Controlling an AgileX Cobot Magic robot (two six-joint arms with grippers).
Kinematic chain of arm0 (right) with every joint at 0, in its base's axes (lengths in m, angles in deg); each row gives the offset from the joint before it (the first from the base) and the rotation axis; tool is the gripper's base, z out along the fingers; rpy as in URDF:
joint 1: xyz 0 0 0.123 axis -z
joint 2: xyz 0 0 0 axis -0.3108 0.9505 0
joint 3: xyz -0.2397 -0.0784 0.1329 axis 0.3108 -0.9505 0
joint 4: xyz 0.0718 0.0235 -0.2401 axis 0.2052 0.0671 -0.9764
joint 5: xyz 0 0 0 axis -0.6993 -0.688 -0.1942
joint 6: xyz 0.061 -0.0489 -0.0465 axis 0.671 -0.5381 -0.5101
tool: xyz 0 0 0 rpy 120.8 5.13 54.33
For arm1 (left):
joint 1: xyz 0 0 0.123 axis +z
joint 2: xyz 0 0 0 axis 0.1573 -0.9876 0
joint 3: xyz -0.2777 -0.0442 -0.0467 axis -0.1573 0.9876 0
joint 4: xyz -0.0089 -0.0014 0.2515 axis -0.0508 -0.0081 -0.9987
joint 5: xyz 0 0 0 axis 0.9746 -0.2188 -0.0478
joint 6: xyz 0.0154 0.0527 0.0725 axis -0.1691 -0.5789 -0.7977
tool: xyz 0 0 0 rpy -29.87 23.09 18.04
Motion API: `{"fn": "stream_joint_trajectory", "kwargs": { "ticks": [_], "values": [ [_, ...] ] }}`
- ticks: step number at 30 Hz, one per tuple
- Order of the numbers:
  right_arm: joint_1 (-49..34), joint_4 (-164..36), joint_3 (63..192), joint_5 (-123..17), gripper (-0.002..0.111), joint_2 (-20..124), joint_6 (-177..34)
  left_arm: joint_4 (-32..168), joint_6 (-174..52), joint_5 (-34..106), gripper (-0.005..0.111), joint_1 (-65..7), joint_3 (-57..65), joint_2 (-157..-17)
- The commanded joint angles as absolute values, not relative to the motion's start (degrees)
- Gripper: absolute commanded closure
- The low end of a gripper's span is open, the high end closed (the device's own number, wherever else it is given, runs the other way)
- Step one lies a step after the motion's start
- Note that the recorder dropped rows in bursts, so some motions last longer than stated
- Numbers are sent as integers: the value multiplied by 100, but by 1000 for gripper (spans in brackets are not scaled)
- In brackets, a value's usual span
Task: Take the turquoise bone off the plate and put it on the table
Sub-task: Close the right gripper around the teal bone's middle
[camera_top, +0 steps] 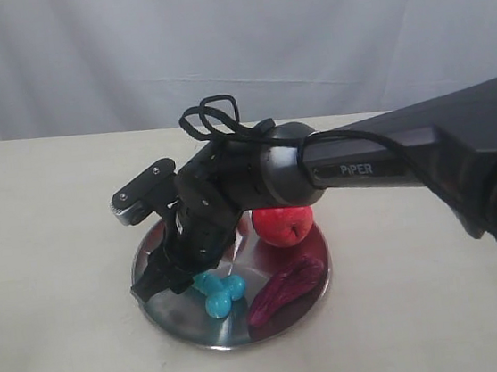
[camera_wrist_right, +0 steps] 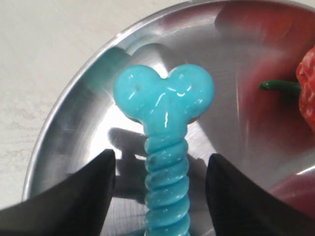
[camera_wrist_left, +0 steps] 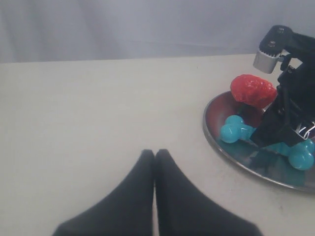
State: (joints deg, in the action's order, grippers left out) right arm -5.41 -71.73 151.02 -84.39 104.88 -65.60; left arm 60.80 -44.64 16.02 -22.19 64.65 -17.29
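On plate [camera_wrist_right: 64, 123] near rim, right pincer [camera_wrist_right: 160, 162] spread astride turquoise bone [camera_wrist_right: 165, 98]; left pincer [camera_wrist_left: 155, 155] clenched, empty

Arm hardware, appearance only.
Detail: right arm [camera_top: 389, 156] is a matte black tube lettered "PiPER" in white, with a rounded dark wrist joint, a looped black cable [camera_top: 215, 129] and a silver-faced camera block [camera_top: 144, 191], seemingly with two screws. The right gripper [camera_wrist_right: 160, 169] and left gripper [camera_wrist_left: 155, 162] have black tapered fingers [camera_wrist_right: 88, 196].
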Motion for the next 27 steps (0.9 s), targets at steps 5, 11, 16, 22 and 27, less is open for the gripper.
{"fn": "stream_joint_trajectory", "kwargs": {
  "ticks": [5, 11, 16, 22, 27],
  "values": [
    [-537, -7316, 15126, -8360, 55, 10502, -6546, 6079, -4455, 1607, 107, -2235, 6484, -1721],
    [-537, -7314, 15126, -8422, 55, 10523, -6546, 6079, -4455, 1607, 107, -2235, 6484, -1721],
    [-537, -7314, 15126, -8423, 55, 10621, -6546, 6079, -4471, 1607, 107, -2235, 6484, -1721],
    [-537, -7314, 15126, -8326, 55, 10767, -6486, 6079, -4471, 1607, 107, -2235, 6484, -1721],
    [-537, -7328, 15126, -8319, 65, 10756, -6486, 6079, -4471, 1607, 107, -2235, 6484, -1721]
  ]
}}
